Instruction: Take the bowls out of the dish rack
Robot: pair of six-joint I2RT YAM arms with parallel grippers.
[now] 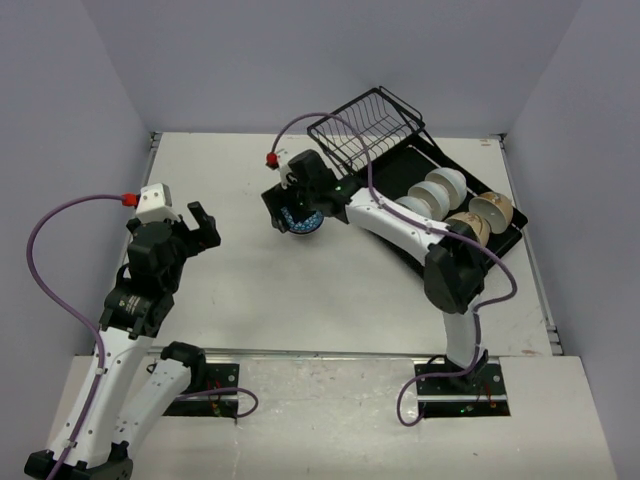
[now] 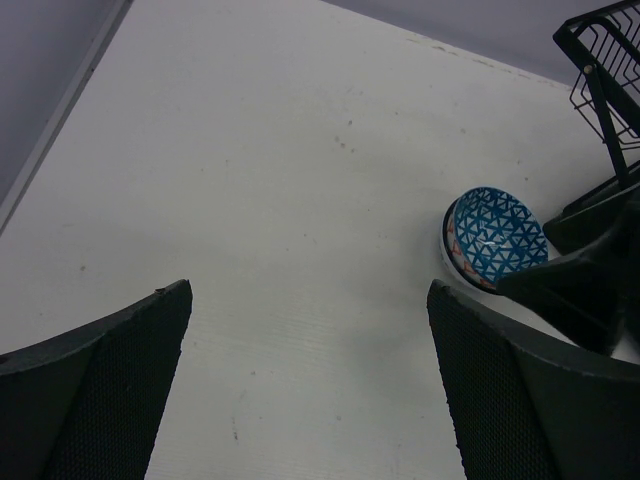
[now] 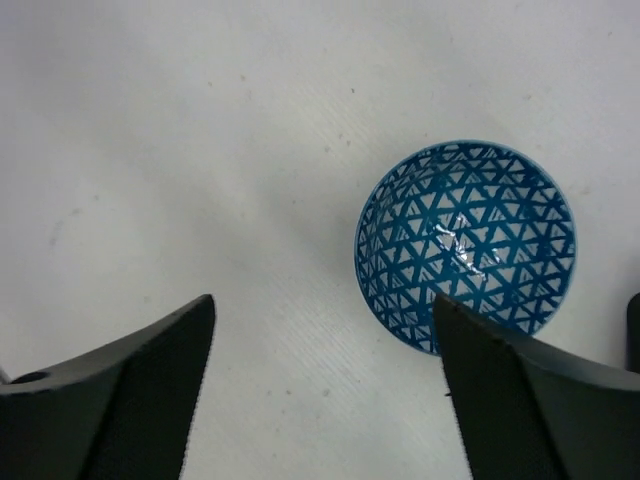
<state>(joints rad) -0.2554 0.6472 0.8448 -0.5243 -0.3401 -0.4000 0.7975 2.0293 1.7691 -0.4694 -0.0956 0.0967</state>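
The right gripper (image 3: pixel 320 310) hangs with its jaws spread wide and nothing between them. It is just over the blue-patterned bowl (image 3: pixel 465 245), which stands upright on the table (image 1: pixel 250 290), off toward the gripper's right finger rather than centred in the gap. Beyond it on that same side lies the dish rack (image 1: pixel 420 160), where the remaining bowls (image 1: pixel 445 187), white and brown-rimmed cream, lean on edge in a row close beside the right arm. The left gripper (image 1: pixel 200 228), also open and empty, hovers well apart across the table, so I judge the next bowl is the right arm's to fetch.
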